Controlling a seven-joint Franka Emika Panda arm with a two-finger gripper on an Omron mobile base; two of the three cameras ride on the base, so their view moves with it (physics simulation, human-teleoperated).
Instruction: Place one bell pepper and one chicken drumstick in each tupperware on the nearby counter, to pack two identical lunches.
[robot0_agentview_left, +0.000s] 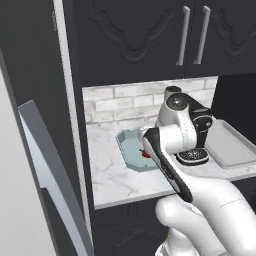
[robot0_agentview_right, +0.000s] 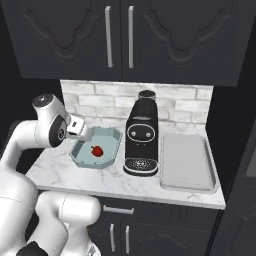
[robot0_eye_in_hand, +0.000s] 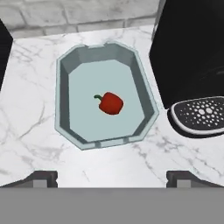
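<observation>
The marble counter (robot0_agentview_right: 75, 177) carries three things in a row. The teal tupperware (robot0_agentview_right: 111, 152) sits toward the left end, near the back wall. The black coffee machine (robot0_agentview_right: 142, 137) stands mid-counter, just beside the tupperware's right side. The grey tupperware (robot0_agentview_right: 186, 162) lies toward the right end, reaching close to the front edge.

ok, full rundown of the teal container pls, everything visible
The pale teal octagonal plastic-looking tupperware is a shallow open tray with sloped walls, a flat lighter floor and no lid. It sits flat on the white-grey veined marble counter, left of the black coffee machine, apart from it. One small glossy red bell pepper lies on its floor near the middle, stem to one side. Nothing else is inside.
</observation>
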